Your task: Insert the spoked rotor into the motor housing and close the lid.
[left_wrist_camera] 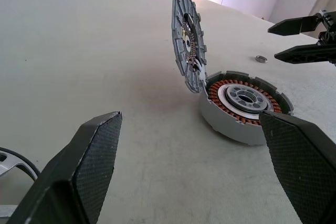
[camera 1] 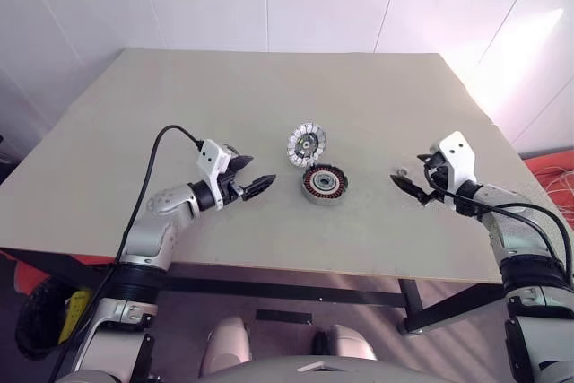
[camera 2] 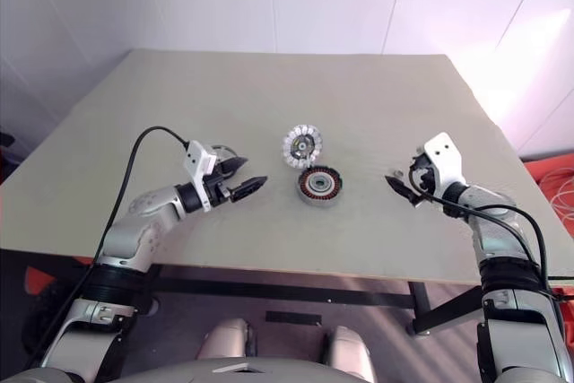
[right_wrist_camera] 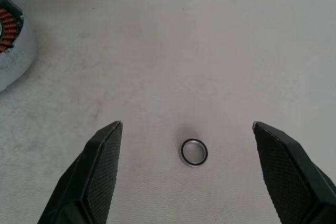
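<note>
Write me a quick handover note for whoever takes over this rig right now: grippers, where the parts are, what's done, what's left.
Left gripper: open, holding nothing, beside the parts on their left.
Right gripper: open, holding nothing, over a small metal ring lying on the table.
Motor housing: flat on the table at centre, windings facing up, open.
Lid: standing on edge, leaning against the housing's far side, not closed.
Done: nothing visible yet.
Left: seat the small metal ring in the housing, then close the lid.
</note>
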Available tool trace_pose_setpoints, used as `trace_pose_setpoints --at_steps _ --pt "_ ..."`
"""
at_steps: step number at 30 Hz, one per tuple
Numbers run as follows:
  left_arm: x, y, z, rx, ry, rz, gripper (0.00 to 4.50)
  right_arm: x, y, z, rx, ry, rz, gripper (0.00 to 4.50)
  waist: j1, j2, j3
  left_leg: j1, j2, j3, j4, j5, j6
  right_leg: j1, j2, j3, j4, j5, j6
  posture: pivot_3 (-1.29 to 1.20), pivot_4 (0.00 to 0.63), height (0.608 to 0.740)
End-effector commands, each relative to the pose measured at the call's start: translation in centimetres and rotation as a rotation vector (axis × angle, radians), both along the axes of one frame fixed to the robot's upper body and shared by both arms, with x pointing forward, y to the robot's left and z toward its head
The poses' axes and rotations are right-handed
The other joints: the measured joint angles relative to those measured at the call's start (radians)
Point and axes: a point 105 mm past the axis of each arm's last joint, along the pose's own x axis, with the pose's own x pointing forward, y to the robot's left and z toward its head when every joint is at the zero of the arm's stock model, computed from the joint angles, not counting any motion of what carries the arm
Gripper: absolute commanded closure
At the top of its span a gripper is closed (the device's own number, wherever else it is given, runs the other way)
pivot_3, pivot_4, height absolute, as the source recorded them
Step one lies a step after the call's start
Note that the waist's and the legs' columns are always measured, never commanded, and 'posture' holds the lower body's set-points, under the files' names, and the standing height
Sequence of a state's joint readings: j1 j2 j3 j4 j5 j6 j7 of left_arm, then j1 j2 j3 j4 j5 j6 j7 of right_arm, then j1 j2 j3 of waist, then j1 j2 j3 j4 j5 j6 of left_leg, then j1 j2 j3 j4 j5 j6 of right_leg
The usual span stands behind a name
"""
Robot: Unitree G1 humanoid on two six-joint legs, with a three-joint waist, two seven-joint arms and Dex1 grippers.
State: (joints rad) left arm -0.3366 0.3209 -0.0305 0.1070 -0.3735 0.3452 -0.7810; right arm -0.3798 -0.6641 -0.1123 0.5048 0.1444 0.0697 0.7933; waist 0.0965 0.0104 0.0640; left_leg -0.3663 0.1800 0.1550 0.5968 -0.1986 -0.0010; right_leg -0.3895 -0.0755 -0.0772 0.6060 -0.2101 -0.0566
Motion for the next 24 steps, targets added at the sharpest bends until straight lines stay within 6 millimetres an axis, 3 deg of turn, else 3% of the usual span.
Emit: trace_pose_setpoints --at_steps 1,8,15,24 --pt "0.4 0.1 1.6 -0.009 -0.063 0.004 0.05 0.8 0.4 2.7 0.013 -0.078 0.0 0.0 0.0 0.0 0.0 0.0 0.0 0.0 0.0 0.0 0.0 0.0 0.0 0.0 0.0 0.0 0.0 0.0 0.0 0.74" --pt "0.4 0.1 1.5 -0.007 -0.065 0.008 0.05 1.2 0.8 3.9 0.135 -0.027 -0.072 0.0 0.0 0.0 0.0 0.0 0.0 0.0 0.0 0.0 0.0 0.0 0.0 0.0 0.0 0.0 0.0 0.0 0.0 0.74" --pt "0.5 0.2 1.7 -0.005 -0.076 0.011 0.05 1.4 -0.1 1.5 0.102 0.09 -0.16 0.0 0.0 0.0 0.0 0.0 0.0 0.0 0.0 0.0 0.0 0.0 0.0 0.0 0.0 0.0 0.0 0.0 0.0 0.74" --pt "0.5 0.3 1.6 0.004 -0.08 0.016 0.05 1.8 -0.6 0.3 0.089 0.114 -0.196 0.0 0.0 0.0 0.0 0.0 0.0 0.0 0.0 0.0 0.0 0.0 0.0 0.0 0.0 0.0 0.0 0.0 0.0 0.74"
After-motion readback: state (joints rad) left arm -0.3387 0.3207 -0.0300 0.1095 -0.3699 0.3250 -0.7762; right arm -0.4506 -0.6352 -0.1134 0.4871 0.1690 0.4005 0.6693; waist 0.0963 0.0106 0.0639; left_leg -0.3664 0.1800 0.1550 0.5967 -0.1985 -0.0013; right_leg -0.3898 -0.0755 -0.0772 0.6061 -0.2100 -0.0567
